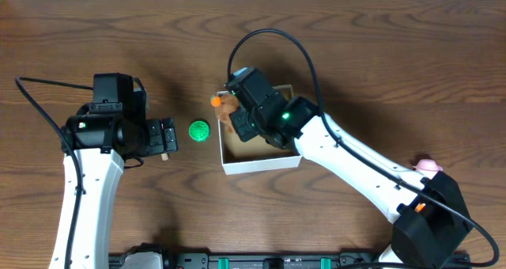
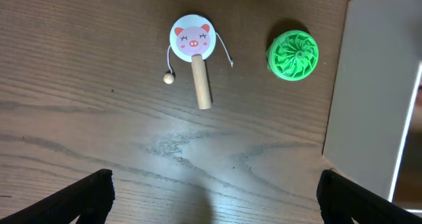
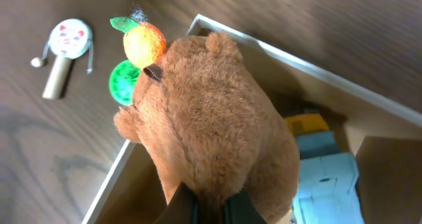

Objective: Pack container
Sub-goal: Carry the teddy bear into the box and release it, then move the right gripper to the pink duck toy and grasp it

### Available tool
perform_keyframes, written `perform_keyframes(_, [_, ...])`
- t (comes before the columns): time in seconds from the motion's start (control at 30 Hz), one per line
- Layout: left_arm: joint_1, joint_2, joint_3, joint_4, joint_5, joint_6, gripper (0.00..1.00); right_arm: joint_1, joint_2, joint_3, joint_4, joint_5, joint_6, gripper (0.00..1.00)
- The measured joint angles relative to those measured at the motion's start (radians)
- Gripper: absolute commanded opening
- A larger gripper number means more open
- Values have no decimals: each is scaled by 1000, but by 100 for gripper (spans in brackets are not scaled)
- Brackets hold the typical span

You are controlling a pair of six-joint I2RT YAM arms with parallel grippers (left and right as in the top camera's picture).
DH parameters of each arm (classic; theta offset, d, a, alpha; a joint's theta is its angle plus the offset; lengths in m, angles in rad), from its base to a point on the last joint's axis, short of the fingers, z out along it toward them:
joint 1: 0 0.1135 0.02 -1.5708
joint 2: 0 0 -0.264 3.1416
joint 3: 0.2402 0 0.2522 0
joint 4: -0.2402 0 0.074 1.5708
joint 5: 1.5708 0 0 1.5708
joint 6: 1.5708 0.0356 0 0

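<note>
The container (image 1: 261, 164) is a shallow white-walled box with a tan inside, at the table's middle; its rim also shows in the right wrist view (image 3: 310, 69) and its wall in the left wrist view (image 2: 376, 105). My right gripper (image 3: 214, 207) is shut on a brown plush animal (image 3: 211, 125) with an orange fruit (image 3: 144, 43) on its head, held over the box's left edge (image 1: 229, 111). Light blue and yellow items (image 3: 323, 171) lie inside the box. My left gripper (image 2: 211, 197) is open and empty, above the rattle drum left of the box (image 1: 162, 136).
A green round toy (image 1: 198, 130) lies between my left gripper and the box, also in the left wrist view (image 2: 292, 55). A pig-face rattle drum with a wooden handle (image 2: 195, 49) lies left of it. A pink item (image 1: 428, 165) sits at the right.
</note>
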Motion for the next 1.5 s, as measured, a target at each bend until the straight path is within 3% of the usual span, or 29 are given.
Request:
perform_keyframes(0.3, [0, 0, 0, 0, 0, 0, 98, 5, 0, 0, -35, -1, 0, 1])
perform_keyframes(0.37, [0, 0, 0, 0, 0, 0, 98, 5, 0, 0, -58, -3, 0, 6])
perform_keyframes(0.43, [0, 0, 0, 0, 0, 0, 98, 5, 0, 0, -75, -3, 5, 23])
perform_keyframes(0.53, [0, 0, 0, 1, 0, 0, 98, 5, 2, 0, -84, -3, 5, 81])
perform_keyframes(0.57, [0, 0, 0, 2, 0, 0, 98, 5, 2, 0, -84, -4, 5, 92])
perform_keyframes(0.6, [0, 0, 0, 2, 0, 0, 98, 5, 2, 0, -83, -4, 5, 96])
perform_keyframes(1.07, [0, 0, 0, 5, 0, 0, 98, 5, 2, 0, -61, -4, 3, 99])
perform_keyframes(1.23, [0, 0, 0, 5, 0, 0, 98, 0, -8, 0, -96, 93, 11, 99])
perform_keyframes(1.37, [0, 0, 0, 5, 0, 0, 98, -68, -110, -1, -151, 185, 46, 99])
perform_keyframes(1.5, [0, 0, 0, 6, 0, 0, 98, -254, -325, 2, -272, 230, 100, 99])
